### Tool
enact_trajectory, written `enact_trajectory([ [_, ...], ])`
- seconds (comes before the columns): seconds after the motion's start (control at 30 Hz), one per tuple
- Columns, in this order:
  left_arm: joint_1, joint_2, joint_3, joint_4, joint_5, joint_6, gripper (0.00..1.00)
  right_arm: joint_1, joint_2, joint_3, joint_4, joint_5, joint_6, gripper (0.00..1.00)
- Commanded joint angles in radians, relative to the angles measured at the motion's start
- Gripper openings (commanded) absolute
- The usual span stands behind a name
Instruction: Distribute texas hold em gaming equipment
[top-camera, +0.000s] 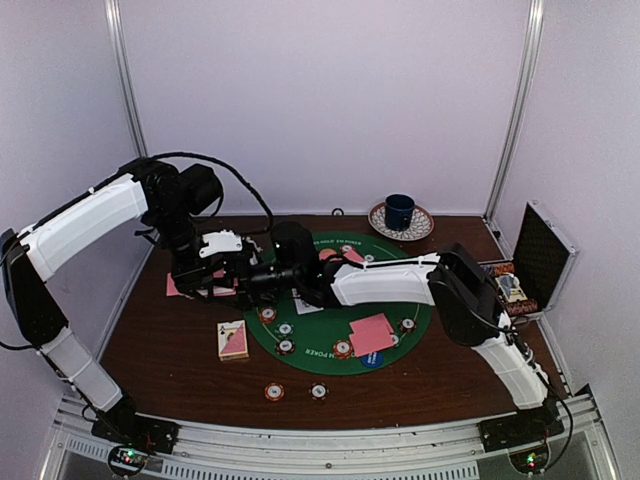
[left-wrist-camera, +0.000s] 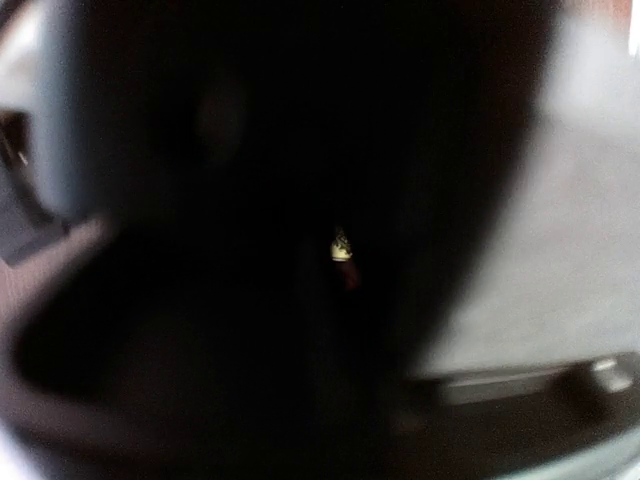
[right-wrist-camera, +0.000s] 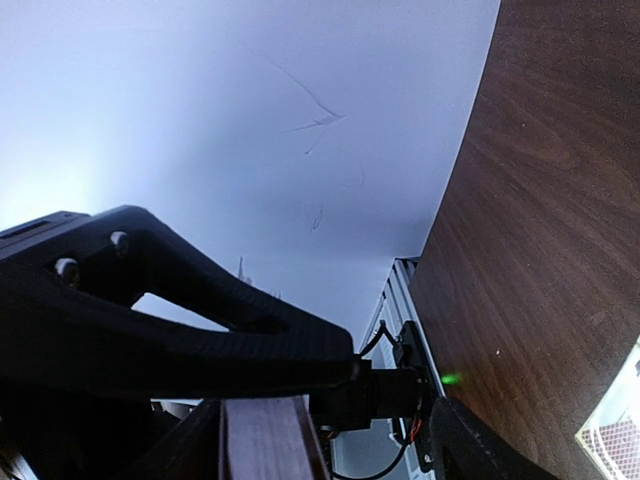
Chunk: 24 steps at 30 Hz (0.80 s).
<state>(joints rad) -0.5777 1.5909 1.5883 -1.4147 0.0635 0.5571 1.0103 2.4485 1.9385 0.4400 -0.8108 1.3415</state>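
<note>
Top external view: both arms reach to the left side of the green mat (top-camera: 318, 352), where the left gripper (top-camera: 206, 285) and right gripper (top-camera: 282, 277) come tip to tip well above the table (top-camera: 170, 370). The left jaws are partly open; what they pinch, if anything, is hidden. The right jaws are spread; whether they are closing, I cannot tell. A pink stack of cards (top-camera: 372, 333) lies on the mat's near right part, overlapping a blue button (top-camera: 372, 359). Two more cards lie on the table just left of the mat. Several chips (top-camera: 285, 347) dot the mat, and two others sit on the table by its near edge. Left wrist view is almost black. Right wrist view shows one black finger (right-wrist-camera: 200, 320), the wall (right-wrist-camera: 250, 100) and the table.
</note>
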Motion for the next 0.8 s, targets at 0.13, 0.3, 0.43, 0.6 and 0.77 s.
enact_trajectory([
  [0.13,-0.001,-0.021,0.004,-0.006,0.003,-0.006,0.0,-0.031,-0.088,-0.103,-0.224,0.085,-0.164,0.7],
  [0.3,-0.001,-0.022,0.001,-0.006,0.002,-0.007,0.0,-0.034,-0.096,-0.12,-0.215,0.075,-0.167,0.69],
  [0.43,-0.001,-0.024,0.002,-0.007,0.001,-0.006,0.0,-0.039,-0.106,-0.141,-0.173,0.062,-0.147,0.68],
  [0.6,-0.001,-0.023,-0.002,-0.007,0.003,-0.007,0.0,-0.048,-0.134,-0.153,-0.097,0.033,-0.122,0.7],
  [0.77,-0.001,-0.026,-0.006,-0.006,0.002,-0.007,0.0,-0.06,-0.164,-0.175,0.051,-0.005,-0.04,0.77],
])
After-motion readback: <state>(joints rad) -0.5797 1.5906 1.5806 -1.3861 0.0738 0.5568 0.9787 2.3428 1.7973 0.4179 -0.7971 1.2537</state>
